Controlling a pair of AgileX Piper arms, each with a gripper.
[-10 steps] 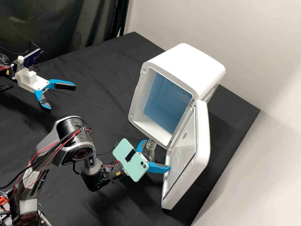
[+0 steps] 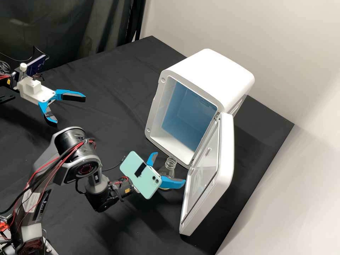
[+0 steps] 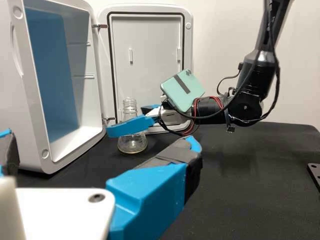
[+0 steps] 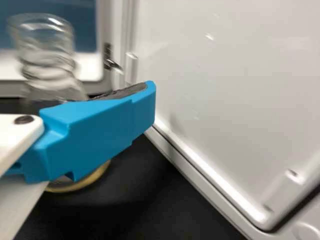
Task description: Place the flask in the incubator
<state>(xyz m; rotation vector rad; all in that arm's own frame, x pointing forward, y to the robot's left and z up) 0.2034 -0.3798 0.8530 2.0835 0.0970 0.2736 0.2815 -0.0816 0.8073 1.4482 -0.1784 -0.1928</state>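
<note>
A clear glass flask [image 2: 169, 166] stands upright on the black bench just in front of the open white incubator [image 2: 209, 71], between its blue-lined cavity and its swung-out door [image 2: 214, 166]. My right gripper [image 2: 169, 169] is open, one blue finger on each side of the flask. In the left wrist view the flask [image 3: 132, 137] sits on the bench with one right finger [image 3: 129, 127] across it. The right wrist view has the flask [image 4: 45, 55] behind a blue finger [image 4: 95, 130]. My left gripper [image 2: 68, 109] hangs open and holds nothing, far left, away from the incubator.
The door's inner face [image 4: 225, 100] stands close beside the right gripper's outer finger. A mint-green phone [image 2: 141, 174] is mounted on the right wrist. The bench edge runs behind and to the right of the incubator. Open black bench lies between the two arms.
The right arm has drawn back to the left, away from the door, while the flask stays on the bench. The door has swung slightly. The left arm is unmoved.
</note>
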